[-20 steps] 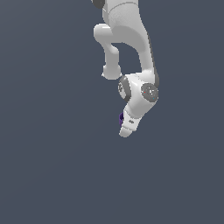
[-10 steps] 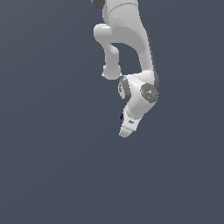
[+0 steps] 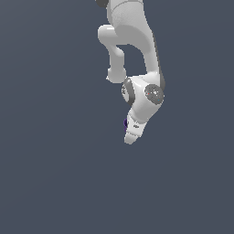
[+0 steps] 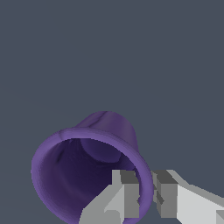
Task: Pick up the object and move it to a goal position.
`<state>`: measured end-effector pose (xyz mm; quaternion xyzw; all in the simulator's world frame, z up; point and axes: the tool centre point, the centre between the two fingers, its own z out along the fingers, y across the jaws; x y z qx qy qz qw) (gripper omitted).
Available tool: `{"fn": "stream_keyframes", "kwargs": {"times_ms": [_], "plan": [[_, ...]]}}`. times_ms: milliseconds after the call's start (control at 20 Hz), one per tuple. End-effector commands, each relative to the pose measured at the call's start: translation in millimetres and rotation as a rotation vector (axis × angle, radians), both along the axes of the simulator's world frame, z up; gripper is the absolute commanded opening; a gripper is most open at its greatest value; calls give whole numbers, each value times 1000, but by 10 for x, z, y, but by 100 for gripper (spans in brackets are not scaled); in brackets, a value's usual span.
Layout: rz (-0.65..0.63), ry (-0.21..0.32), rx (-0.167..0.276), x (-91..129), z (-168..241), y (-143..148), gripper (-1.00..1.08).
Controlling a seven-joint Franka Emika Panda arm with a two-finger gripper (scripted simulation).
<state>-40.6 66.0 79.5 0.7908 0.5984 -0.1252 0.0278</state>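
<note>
The purple cup (image 4: 105, 127) is in the lower left part of the wrist view, its flared rim turned toward the camera and its inside showing. My gripper (image 4: 146, 189) is shut on the cup's rim: one finger (image 4: 124, 192) is inside the cup, the other (image 4: 168, 194) outside. The cup hangs in the air in this grip. In the exterior view only a small purple sliver of the cup (image 3: 125, 122) shows beside the white hand, and the gripper (image 3: 131, 137) points down and toward the exterior view's left.
The white arm (image 3: 137, 50) reaches down from the top of the exterior view. A plain dark grey-blue surface (image 3: 55, 173) lies all around; no other objects or edges show.
The arm with the cup has shifted very slightly up and toward the exterior view's left. The grip on the cup is unchanged.
</note>
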Motion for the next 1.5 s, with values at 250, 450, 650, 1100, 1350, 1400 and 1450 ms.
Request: {"fn": "stream_keyframes", "kwargs": {"times_ms": [250, 450, 650, 1100, 1350, 1400, 1450], "plan": [[59, -119, 45, 310, 365, -176, -100], [104, -208, 80, 518, 651, -308, -100], [151, -304, 116, 717, 971, -450, -100], [238, -479, 186, 1021, 1587, -722, -100], [276, -556, 217, 1128, 1866, -848, -100], [283, -570, 223, 1146, 1918, -871, -100], [290, -584, 229, 1163, 1969, -895, -100]]}}
